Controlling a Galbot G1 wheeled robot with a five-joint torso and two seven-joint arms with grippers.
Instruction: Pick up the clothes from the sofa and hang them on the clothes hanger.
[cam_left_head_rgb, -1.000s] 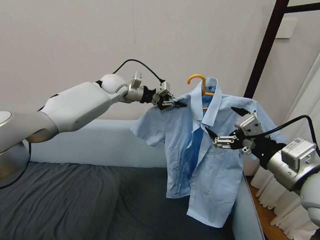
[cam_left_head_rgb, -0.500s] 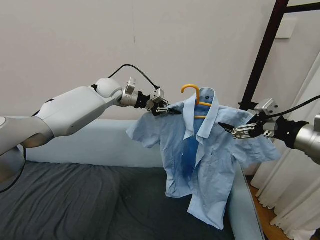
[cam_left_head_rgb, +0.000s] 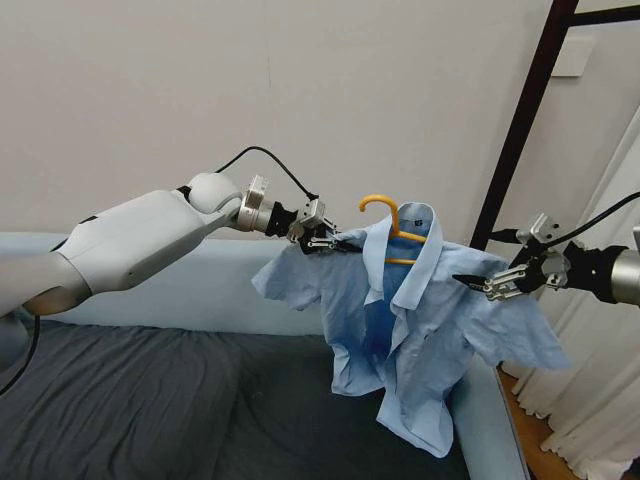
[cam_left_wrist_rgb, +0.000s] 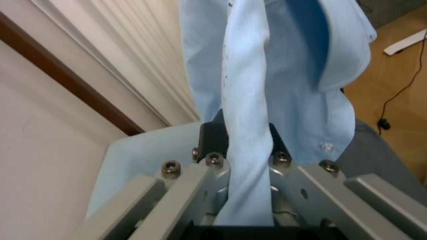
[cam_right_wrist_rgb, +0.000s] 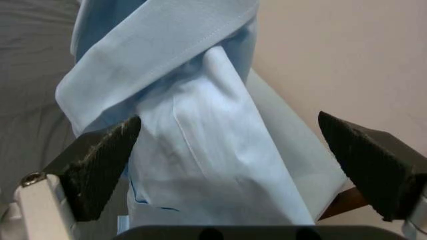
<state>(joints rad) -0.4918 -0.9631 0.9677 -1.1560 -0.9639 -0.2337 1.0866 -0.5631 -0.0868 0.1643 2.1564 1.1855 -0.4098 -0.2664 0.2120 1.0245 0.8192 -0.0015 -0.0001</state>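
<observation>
1. Light-blue cloth of the shirt (cam_left_head_rgb: 400, 340) passes between the fingers (cam_left_wrist_rgb: 175, 192) of the left gripper (cam_left_head_rgb: 322, 240), which are clamped on one shoulder.
2. Right gripper (cam_left_head_rgb: 488, 284): its fingers (cam_right_wrist_rgb: 100, 167) are spread wide apart. The cloth of the opposite shoulder lies at the gap between them and is not pinched.
3. Shirt: it hangs in the air above the sofa (cam_left_head_rgb: 150, 410), spread from shoulder to shoulder between the two grippers, with the front open and the tails hanging free. It sits on a yellow hanger (cam_left_head_rgb: 380, 206) whose hook stands up beside the collar and catches on nothing.
4. Progress (a judgement): the pick-up appears done and the garment is already on its hanger. What remains is to carry it to the dark rack post (cam_left_head_rgb: 520, 120) on the robot's right and set the hook on the rack.
5. Sofa: dark grey seat with a pale-blue back and arm, directly beneath the hanging tails.
6. Room: a plain white wall (cam_left_head_rgb: 150, 90) stands behind the sofa. A pale curtain (cam_left_head_rgb: 600, 400) and a strip of wooden floor (cam_left_head_rgb: 522, 405) lie at the right edge, beyond the sofa arm.
</observation>
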